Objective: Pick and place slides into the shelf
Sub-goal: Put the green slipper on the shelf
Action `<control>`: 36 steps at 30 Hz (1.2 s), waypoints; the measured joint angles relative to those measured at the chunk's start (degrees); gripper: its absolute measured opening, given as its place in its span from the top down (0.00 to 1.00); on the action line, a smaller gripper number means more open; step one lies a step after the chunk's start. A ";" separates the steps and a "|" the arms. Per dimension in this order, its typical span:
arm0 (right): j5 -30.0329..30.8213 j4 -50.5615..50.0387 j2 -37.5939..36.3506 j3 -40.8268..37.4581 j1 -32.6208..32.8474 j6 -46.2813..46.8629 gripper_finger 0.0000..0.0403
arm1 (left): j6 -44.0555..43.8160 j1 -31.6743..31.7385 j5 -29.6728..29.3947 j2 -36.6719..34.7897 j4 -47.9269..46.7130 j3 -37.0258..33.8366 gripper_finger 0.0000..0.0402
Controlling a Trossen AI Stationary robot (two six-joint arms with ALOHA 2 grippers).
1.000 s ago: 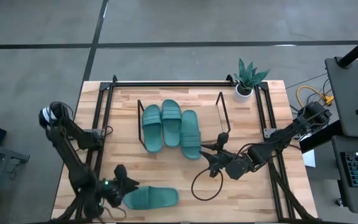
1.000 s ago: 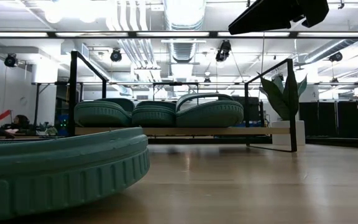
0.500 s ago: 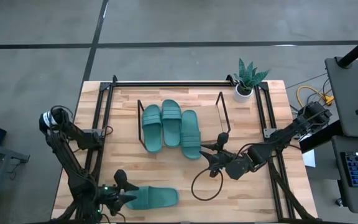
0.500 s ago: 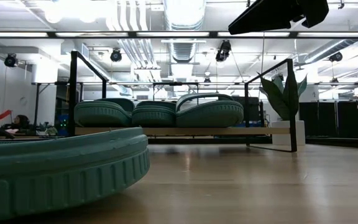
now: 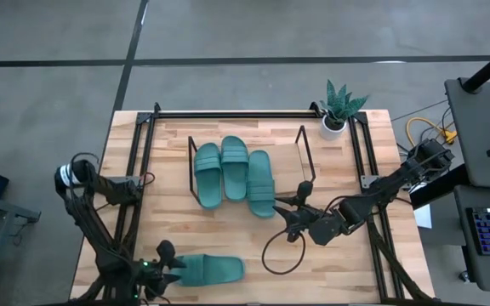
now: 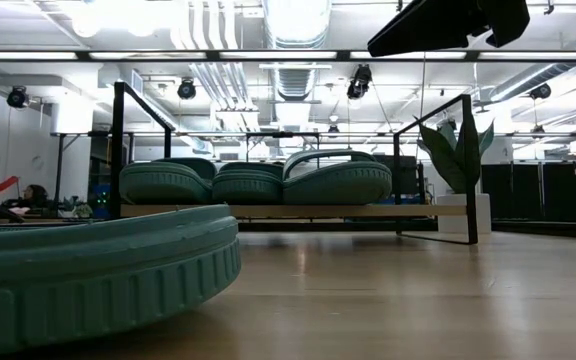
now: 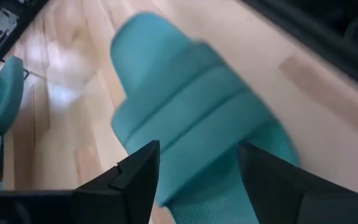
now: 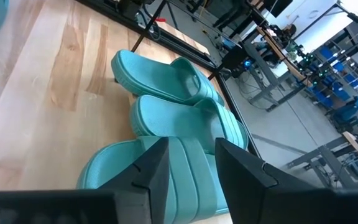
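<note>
One teal slide (image 5: 213, 270) lies flat on its sole near the table's front left and fills the low view's left (image 6: 88, 280). My left gripper (image 5: 168, 272) is open at the slide's left end. In the left wrist view its fingers (image 7: 138, 177) straddle the ribbed strap (image 7: 197, 118). Three more slides (image 5: 232, 174) lie side by side in the shelf (image 5: 303, 146), seen also in the low view (image 6: 253, 182). My right gripper (image 5: 281, 217) hovers open just right of the rightmost slide's near end (image 8: 166, 168). My left gripper comes at the slide's left end slanting down, with one finger on each side of the strap (image 7: 197, 118). Whether the fingers touch the slide I cannot tell. The slide lies flat on the table.
Black frame rails (image 5: 141, 153) run along the table's left, right and far sides. A potted plant (image 5: 339, 110) stands at the far right corner. A black cable loop (image 5: 277, 255) lies below the right gripper. Bare wood shows between the shelf and the lone slide.
My left gripper has sunk and moved toward the table's near edge, down onto the lone slide's left end. It has rolled a little and opened wider. The slide has stayed where it was.
</note>
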 joint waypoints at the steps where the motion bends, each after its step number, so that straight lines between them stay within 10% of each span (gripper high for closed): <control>1: 0.00 0.00 0.00 0.00 0.00 -0.30 0.70 | 0.71 0.01 -0.04 0.88 -0.30 0.00 0.51; 36: 0.00 0.02 0.00 -0.04 0.00 -1.20 0.73 | 12.14 2.31 -10.69 4.21 4.57 -0.04 0.52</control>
